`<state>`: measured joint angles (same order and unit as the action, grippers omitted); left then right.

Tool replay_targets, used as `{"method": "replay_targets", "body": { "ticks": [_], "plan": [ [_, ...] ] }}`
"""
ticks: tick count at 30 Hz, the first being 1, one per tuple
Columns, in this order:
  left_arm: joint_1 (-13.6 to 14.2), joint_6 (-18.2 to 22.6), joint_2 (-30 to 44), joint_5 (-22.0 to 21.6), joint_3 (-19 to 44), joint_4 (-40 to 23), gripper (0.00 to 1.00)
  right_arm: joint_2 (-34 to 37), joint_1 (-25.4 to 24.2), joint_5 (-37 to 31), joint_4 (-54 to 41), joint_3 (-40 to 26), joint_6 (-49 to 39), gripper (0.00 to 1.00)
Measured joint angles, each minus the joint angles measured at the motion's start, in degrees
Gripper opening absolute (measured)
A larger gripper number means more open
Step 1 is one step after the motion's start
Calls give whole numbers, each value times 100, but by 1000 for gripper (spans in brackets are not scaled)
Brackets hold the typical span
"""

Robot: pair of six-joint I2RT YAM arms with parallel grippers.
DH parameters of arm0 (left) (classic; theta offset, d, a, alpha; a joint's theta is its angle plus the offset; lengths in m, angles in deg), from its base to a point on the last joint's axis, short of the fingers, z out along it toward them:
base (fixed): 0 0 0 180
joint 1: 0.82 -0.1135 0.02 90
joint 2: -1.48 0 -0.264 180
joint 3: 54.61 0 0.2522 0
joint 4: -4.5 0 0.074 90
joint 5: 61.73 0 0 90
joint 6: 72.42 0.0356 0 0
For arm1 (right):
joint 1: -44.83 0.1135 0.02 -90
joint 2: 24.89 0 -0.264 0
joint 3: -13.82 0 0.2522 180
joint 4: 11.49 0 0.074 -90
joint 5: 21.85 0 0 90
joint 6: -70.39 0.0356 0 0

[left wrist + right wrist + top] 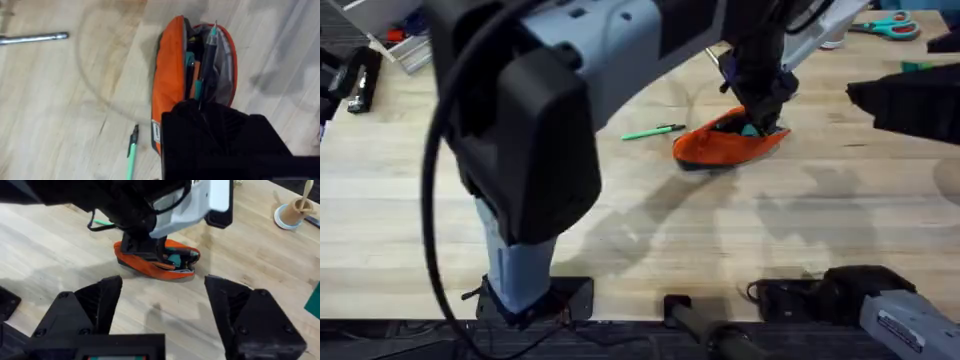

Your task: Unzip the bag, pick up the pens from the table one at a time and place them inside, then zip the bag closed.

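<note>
At table centre: left gripper (760, 108) hides soft orange pouch (718, 148) mouth, grip unclear | pouch unzipped | right gripper (162, 307) spread | thin green pen (653, 131) at pouch's 9 o'clock

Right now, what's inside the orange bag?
The bag is unzipped. A dark pen with a teal tip shows at its mouth, though I can't tell whether the left pincer is holding it; inside are some teal and orange items I can't identify. The left pincer covers the near end, so anything there is hidden.
</note>
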<state>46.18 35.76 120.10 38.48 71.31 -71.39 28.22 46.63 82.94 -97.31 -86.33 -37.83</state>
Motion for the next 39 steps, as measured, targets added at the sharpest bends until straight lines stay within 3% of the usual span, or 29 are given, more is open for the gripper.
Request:
{"method": "replay_targets", "body": {
  "ticks": [9,26,27,32,34,39],
  "plan": [
    [0,12,143,141,0,-157,43,0,0,0,0,0,0,996],
    [37,122,455,-1,9,-516,47,0,0,0,0,0,0,997],
    [37,172,455,-14,9,-511,121,0,0,0,0,0,0,996],
    [37,193,455,-113,9,-497,921,0,0,0,0,0,0,997],
    [37,199,455,-126,9,-498,986,0,0,0,0,0,0,997],
    [37,199,455,-126,9,-496,994,0,0,0,0,0,0,995]
  ]
}}
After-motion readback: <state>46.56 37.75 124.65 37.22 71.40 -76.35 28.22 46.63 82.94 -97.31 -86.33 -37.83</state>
